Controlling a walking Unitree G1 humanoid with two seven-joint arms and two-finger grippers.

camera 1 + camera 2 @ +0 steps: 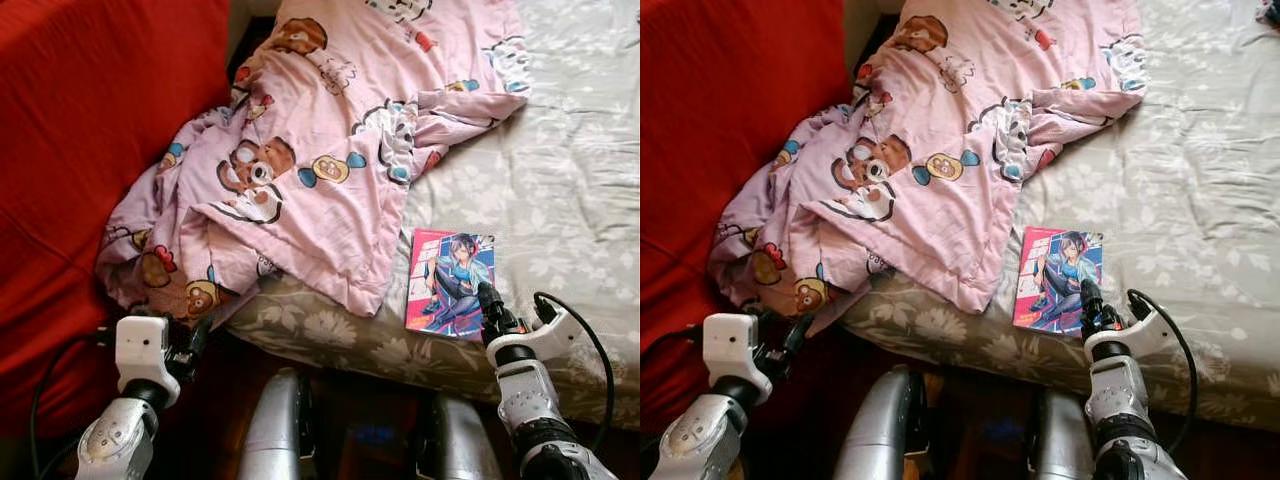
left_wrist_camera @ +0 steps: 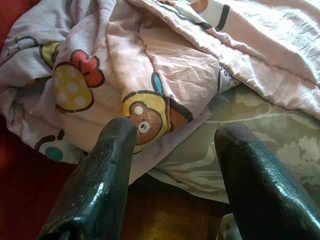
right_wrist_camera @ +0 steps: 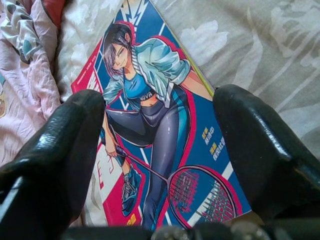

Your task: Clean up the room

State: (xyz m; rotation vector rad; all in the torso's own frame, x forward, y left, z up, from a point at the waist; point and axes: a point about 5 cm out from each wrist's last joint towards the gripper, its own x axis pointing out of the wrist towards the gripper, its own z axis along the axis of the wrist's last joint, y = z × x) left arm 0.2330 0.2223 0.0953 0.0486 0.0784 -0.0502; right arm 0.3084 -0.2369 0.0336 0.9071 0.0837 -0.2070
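Right wrist view: right claw (image 3: 159,150) spread wide over book (image 3: 155,125), whose side edges its fingers partly hide.

Warm daylight falls evenly over the bedsheet (image 1: 560,150) and the pink blanket (image 1: 320,140), with soft shadows in the folds. The floor (image 1: 370,430) under the bed edge lies dim. In the wrist views the near black fingers (image 2: 100,185) are blurred and carry small glints.

We can make out yellow characters on the comic book's (image 3: 155,125) cover, beside the drawn figure's leg, yet they are too small to read. The large lettering along its red edge is cut off and unclear.
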